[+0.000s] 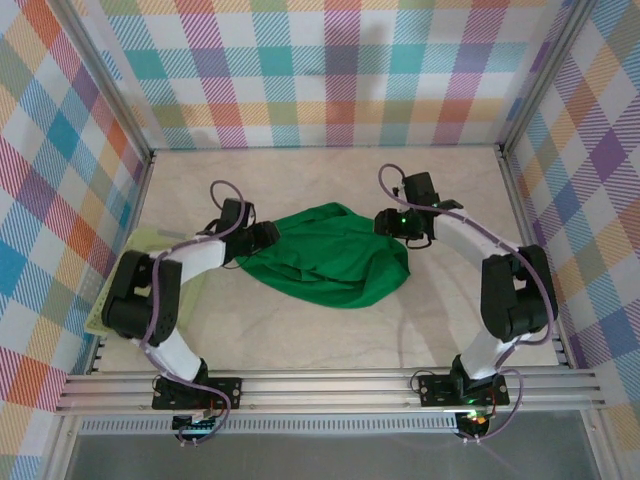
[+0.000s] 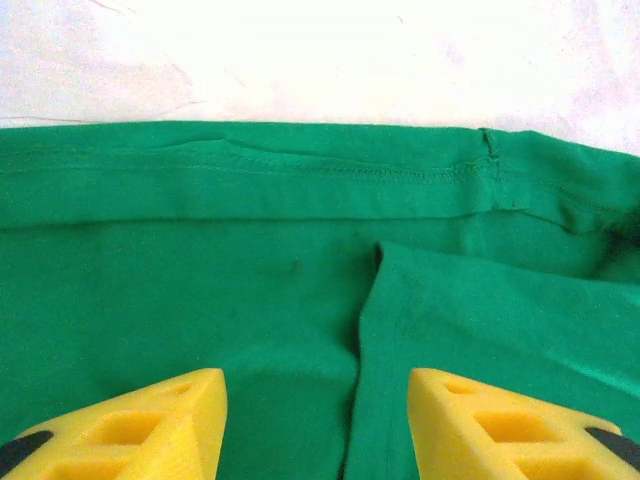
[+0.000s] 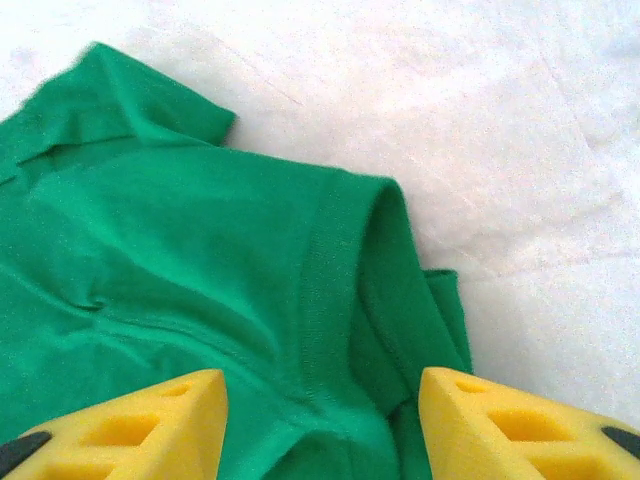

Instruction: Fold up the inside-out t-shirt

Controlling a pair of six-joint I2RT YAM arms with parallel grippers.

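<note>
Top view: the t-shirt (image 1: 330,255) lies bunched in a rough mound at the centre of the table (image 1: 330,170), with no fold made. The left gripper (image 1: 262,238) sits at its 9 o'clock edge and the right gripper (image 1: 395,222) at its 2 o'clock edge. We judge they are placed one per end so the cloth can be drawn flat first. A basket (image 1: 148,240) lies off at 9 o'clock, under the left arm.

Left wrist: the fingers are spread and low over the cloth, pinching nothing. A stitched hem (image 2: 300,172) runs across at 12 o'clock. A loose fold edge (image 2: 365,300) runs down between the fingers, likely the intended pick.

Right wrist: the fingers are spread either side of a hemmed band (image 3: 325,290), gripping nothing. We cannot tell whether it is sleeve or neck. Bare table shows from 12 to 3 o'clock.
</note>
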